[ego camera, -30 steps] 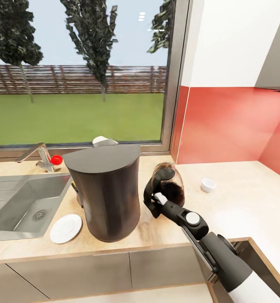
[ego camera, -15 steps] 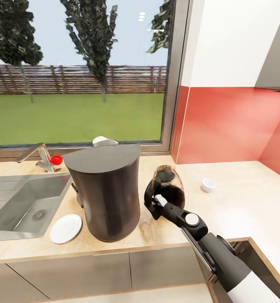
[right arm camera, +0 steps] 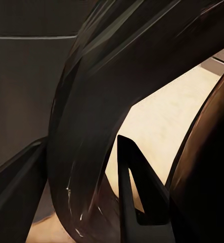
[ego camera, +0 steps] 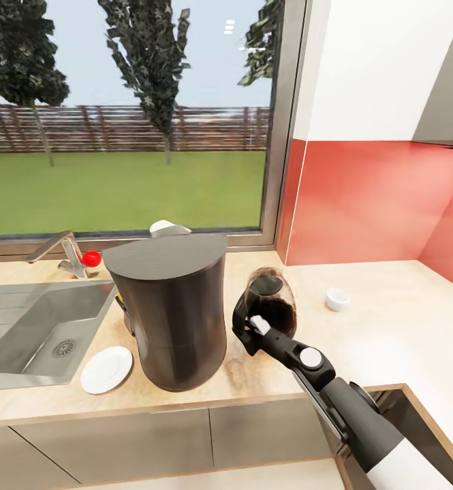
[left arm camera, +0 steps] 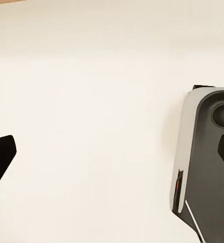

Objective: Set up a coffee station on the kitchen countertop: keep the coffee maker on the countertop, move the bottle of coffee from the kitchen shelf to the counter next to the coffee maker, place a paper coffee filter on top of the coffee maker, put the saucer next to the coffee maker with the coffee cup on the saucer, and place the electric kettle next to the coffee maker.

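Observation:
The tall dark coffee maker (ego camera: 175, 313) stands on the kitchen countertop (ego camera: 389, 327) beside the sink. Just right of it is the electric kettle (ego camera: 275, 304), tilted, with my right gripper (ego camera: 248, 328) shut on its black handle (right arm camera: 86, 126); a finger (right arm camera: 134, 192) shows on each side of the handle. The white saucer (ego camera: 107, 369) lies at the coffee maker's front left. Further right, the coffee cup (ego camera: 337, 299) sits alone. The bottle of coffee (ego camera: 124, 313) is mostly hidden behind the coffee maker's left side. A white piece, apparently the paper coffee filter (ego camera: 162, 226), peeks over its far rim. One dark left finger (left arm camera: 0, 157) hangs over a pale surface.
A steel sink (ego camera: 35, 333) with a faucet (ego camera: 66, 252) and a red knob (ego camera: 91, 258) fills the counter's left. A window runs behind, and a red backsplash (ego camera: 369, 204) lines the right corner. The counter bends toward me at the right. Part of my own body (left arm camera: 205, 162) shows near the left gripper.
The kettle in my right gripper has sunk slightly and edged a touch toward the coffee maker. Everything else stays put.

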You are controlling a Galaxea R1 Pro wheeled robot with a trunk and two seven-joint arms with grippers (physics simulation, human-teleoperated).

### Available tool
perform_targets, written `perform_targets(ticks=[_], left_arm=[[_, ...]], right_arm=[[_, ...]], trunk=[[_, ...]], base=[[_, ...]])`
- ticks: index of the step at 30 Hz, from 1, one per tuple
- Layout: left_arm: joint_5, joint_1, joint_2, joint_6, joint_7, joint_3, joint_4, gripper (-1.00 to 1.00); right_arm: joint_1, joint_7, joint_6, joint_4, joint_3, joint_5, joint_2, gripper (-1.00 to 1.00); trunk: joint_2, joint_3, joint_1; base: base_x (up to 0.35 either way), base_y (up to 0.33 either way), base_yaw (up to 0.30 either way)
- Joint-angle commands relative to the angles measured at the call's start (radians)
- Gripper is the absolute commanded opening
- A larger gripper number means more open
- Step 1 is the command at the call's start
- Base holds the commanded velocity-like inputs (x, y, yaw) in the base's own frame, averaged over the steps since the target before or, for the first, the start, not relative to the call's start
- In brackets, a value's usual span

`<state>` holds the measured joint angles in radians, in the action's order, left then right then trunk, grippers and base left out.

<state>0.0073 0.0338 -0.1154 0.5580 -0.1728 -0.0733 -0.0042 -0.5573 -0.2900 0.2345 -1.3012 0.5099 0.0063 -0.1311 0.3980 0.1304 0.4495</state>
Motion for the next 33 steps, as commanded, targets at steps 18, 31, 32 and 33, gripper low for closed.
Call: perform_targets(ticks=[18,31,32,33], left_arm=[[0.0,0.0,0.0,0.003,-0.004,-0.007,0.0,1.0],[0.0,0.0,0.0,0.003,-0.005,-0.007,0.0,1.0],[0.0,0.0,0.0,0.003,-0.005,-0.007,0.0,1.0],[0.0,0.0,0.0,0.003,-0.006,-0.007,0.0,1.0]], right_arm=[[-0.001,0.001,-0.001,0.016,0.001,-0.002,0.004,-1.0],[-0.001,0.0,0.0,0.016,0.001,-0.002,0.004,1.0],[-0.001,0.0,0.0,0.016,0.001,-0.002,0.004,1.0],[-0.001,0.0,0.0,0.016,0.001,-0.002,0.004,1.0]], trunk=[[0.002,0.002,0.001],[0.002,0.002,0.001],[0.002,0.002,0.001],[0.002,0.002,0.001]], base=[[0.0,0.0,0.0],[0.0,0.0,0.0],[0.0,0.0,0.0],[0.0,0.0,0.0]])
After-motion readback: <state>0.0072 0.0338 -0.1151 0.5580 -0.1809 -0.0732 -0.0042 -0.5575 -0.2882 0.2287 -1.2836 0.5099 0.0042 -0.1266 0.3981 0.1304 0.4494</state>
